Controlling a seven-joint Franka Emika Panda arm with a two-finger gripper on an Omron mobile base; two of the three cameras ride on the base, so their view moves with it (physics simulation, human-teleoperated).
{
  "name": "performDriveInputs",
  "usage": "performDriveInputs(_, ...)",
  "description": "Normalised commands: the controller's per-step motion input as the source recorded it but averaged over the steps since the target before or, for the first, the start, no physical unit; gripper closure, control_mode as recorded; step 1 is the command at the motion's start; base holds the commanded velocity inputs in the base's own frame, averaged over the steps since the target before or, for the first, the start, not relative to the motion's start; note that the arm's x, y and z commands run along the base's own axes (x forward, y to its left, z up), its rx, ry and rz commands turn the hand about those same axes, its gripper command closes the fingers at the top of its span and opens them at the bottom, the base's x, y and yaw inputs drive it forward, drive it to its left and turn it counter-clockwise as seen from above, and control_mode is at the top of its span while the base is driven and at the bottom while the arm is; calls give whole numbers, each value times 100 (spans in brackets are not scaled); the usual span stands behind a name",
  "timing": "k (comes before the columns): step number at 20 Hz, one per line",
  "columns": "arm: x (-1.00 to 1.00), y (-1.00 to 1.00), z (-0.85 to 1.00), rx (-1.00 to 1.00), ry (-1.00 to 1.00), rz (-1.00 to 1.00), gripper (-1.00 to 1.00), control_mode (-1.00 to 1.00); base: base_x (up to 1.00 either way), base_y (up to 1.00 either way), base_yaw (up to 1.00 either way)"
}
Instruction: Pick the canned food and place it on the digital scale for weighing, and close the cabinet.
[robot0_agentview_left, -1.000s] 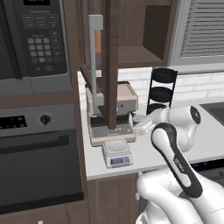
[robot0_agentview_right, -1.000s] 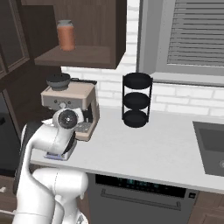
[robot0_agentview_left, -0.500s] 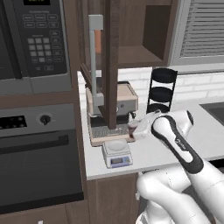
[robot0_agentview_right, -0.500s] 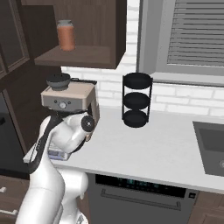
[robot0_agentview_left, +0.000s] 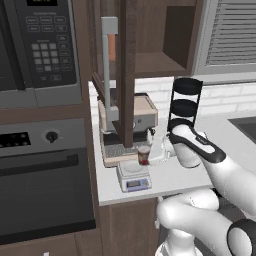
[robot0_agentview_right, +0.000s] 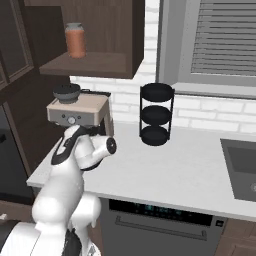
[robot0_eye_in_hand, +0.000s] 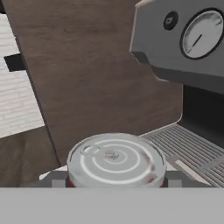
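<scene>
Gripping the can (robot0_agentview_left: 144, 154) mid-frame, my claw (robot0_agentview_left: 150, 156) sits above the scale (robot0_agentview_left: 133, 176); coffee machine (robot0_agentview_left: 131, 128) and open cabinet door (robot0_agentview_left: 125, 75) crowd behind. Hand view shows its silvery lid.

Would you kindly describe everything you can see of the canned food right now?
The canned food is a short cylinder with a silvery, ring-embossed top and a red side. It stands upright, gripped at the sides by the gripper. In the left base view it hangs just above the back of the digital scale, in front of the coffee machine; whether it touches the plate is unclear.
</scene>
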Motion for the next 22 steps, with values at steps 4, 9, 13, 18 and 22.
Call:
performDriveInputs(4, 27, 33, -30, 5, 0, 9, 100, -100, 0, 0, 0)
performDriveInputs(9, 28, 31, -26, 1, 3, 5, 100, -100, 0, 0, 0)
performDriveInputs(13, 19, 8, -27, 0, 1, 3, 100, -100, 0, 0, 0)
performDriveInputs(18, -1, 0, -19, 0, 0, 1, 100, -100, 0, 0, 0)
performDriveInputs(22, -43, 2, -4, 0, -9, 0, 100, -100, 0, 0, 0)
